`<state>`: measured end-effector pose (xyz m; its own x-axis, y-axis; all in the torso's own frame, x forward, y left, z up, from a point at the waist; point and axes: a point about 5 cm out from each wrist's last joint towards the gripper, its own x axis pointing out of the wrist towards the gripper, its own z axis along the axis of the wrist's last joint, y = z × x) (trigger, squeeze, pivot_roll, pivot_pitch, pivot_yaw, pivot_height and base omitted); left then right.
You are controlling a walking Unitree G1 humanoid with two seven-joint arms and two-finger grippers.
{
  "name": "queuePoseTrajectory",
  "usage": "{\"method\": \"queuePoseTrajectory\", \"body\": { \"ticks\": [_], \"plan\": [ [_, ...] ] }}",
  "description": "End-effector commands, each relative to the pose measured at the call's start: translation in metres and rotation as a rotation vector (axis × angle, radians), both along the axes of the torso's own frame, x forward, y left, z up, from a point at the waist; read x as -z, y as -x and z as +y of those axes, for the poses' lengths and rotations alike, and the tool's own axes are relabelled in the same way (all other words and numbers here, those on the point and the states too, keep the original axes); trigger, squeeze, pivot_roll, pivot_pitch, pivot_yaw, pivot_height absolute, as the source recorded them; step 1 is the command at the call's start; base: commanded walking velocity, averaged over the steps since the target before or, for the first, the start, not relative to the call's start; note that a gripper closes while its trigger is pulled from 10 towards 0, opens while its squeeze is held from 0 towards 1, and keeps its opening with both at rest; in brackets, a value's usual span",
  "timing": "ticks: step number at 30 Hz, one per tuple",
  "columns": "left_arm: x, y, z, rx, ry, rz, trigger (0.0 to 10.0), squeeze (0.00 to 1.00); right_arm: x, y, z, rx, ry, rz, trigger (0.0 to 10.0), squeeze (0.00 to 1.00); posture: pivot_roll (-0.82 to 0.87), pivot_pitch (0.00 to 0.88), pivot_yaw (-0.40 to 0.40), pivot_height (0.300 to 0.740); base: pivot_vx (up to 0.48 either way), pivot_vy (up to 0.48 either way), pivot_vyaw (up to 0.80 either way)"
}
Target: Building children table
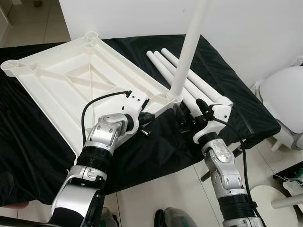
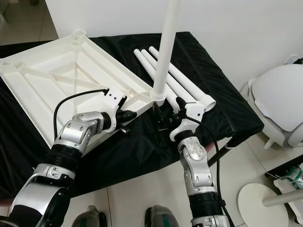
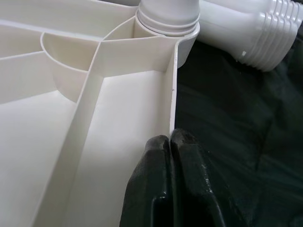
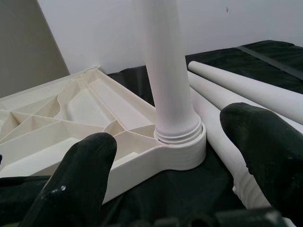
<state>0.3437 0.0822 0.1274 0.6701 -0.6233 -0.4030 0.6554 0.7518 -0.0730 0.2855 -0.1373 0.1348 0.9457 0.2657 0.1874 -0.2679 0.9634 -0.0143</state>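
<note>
A white tabletop [image 1: 71, 80] lies upside down on a black cloth [image 1: 28, 142]. One white leg [image 1: 187, 52] stands upright in the tabletop's near right corner socket [image 4: 182, 151]. Three loose legs [image 1: 201, 87] lie side by side on the cloth just right of it. My left gripper [image 3: 169, 142] is shut on the tabletop's rim close to that socket. My right gripper [image 4: 168, 125] is open. Its fingers [image 4: 85, 165] sit on either side of the leg's base, a little short of it and not touching.
A white wall rises behind the table. A white chair [image 1: 284, 104] and a round white stool base [image 1: 267, 194] stand on the tiled floor to the right. The cloth's front edge hangs beneath my arms.
</note>
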Motion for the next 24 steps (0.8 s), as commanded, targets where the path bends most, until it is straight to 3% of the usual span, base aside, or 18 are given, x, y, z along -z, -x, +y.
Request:
{"method": "queuePoseTrajectory", "body": {
  "ticks": [1,11,24],
  "plan": [
    [0.000,-0.017,0.056,-0.684,-0.191,-0.103,0.0,0.00,0.003,-0.001,0.002,0.002,0.010,0.017,10.0,0.00,-0.08,0.000,-0.018,0.740,0.000,0.000,0.00],
    [-0.005,-0.026,0.076,-0.868,-0.141,-0.107,0.0,0.00,0.000,-0.004,0.001,0.026,0.002,0.004,10.0,0.00,-0.09,0.000,-0.015,0.740,0.000,0.000,0.00],
    [0.013,-0.021,0.088,-0.832,-0.226,-0.092,0.0,0.00,-0.001,-0.003,-0.002,0.047,-0.003,-0.003,10.0,0.00,-0.11,0.004,0.006,0.740,0.000,0.000,0.00]
  ]
}}
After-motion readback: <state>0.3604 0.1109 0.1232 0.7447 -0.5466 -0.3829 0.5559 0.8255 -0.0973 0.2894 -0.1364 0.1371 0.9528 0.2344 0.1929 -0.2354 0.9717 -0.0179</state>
